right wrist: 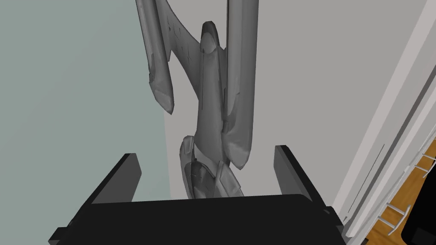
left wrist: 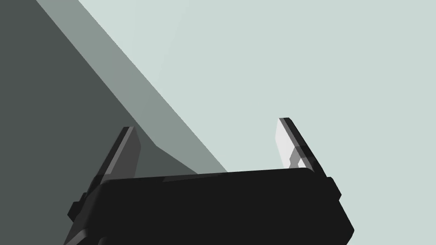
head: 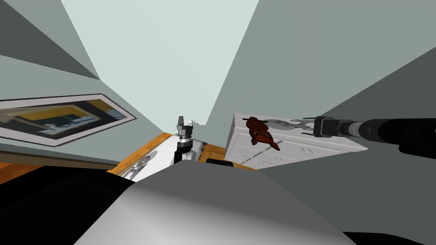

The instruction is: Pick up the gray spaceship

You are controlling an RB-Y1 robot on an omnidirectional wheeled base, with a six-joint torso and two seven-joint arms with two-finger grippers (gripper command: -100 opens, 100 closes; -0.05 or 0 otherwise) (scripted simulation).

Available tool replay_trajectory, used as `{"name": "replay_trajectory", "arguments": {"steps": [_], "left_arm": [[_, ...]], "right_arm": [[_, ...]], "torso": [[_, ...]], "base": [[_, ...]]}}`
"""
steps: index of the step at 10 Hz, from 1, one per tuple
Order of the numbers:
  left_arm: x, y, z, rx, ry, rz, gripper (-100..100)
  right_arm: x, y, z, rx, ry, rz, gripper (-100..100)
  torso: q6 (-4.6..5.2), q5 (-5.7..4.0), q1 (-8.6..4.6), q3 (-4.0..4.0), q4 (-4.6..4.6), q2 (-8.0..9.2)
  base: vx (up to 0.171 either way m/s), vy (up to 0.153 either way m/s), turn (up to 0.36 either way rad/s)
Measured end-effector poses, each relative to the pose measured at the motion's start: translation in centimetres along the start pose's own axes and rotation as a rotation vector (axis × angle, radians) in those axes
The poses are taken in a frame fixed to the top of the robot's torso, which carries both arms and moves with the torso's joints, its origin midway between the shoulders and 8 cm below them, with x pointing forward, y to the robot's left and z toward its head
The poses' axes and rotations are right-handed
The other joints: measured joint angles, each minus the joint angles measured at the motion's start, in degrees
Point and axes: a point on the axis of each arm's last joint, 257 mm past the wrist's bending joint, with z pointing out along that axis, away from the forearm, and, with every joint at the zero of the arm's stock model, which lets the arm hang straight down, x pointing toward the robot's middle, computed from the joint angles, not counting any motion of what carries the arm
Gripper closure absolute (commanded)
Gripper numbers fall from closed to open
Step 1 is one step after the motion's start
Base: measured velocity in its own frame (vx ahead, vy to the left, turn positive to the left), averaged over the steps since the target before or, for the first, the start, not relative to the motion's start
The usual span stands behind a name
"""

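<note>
Stretching lengthwise away from right tool point(right wrist: 206, 152), gray spaceship point(right wrist: 213, 106)

Right arm point(head: 383, 129): stretched out near level, dark forearm reaching in over top of dresser point(head: 298, 145). Right gripper point(head: 307, 126) hangs above dresser top near its back edge, wrist straight in line with forearm. In right wrist view, right gripper point(right wrist: 205, 151) has fingers point(right wrist: 123, 174) spread wide, gripping nothing.

Left arm point(head: 184, 146): folded close to body, beside dresser, forearm upright. Left gripper point(head: 180, 121) points up, clear of dresser. In left wrist view, left gripper point(left wrist: 208, 144) has fingers point(left wrist: 294, 142) spread wide, holding nothing.
</note>
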Motion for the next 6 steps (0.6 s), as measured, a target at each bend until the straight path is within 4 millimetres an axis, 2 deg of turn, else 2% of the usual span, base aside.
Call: {"name": "replay_trajectory", "arguments": {"steps": [4, 5, 6], "left_arm": [[0.00, 0.00, 0.00, 0.000, 0.000, 0.000, 0], [0.00, 0.00, 0.00, 0.000, 0.000, 0.000, 0], [0.00, 0.00, 0.00, 0.000, 0.000, 0.000, 0]], "right_arm": [[-0.01, 0.27, 0.06, -0.006, -0.001, 0.000, 100], [-0.01, 0.30, 0.07, -0.007, -0.001, 0.000, 0], [-0.01, 0.32, 0.07, -0.008, -0.001, 0.000, 100]], "torso": [[-0.06, 0.11, 0.08, -0.02, 0.04, -0.09], [-0.06, 0.12, 0.09, -0.01, 0.05, -0.09], [-0.05, 0.13, 0.10, -0.01, 0.06, -0.08]], "base": [[-0.002, 0.001, -0.003], [0.000, 0.000, 0.000], [0.029, -0.015, -0.265]]}}
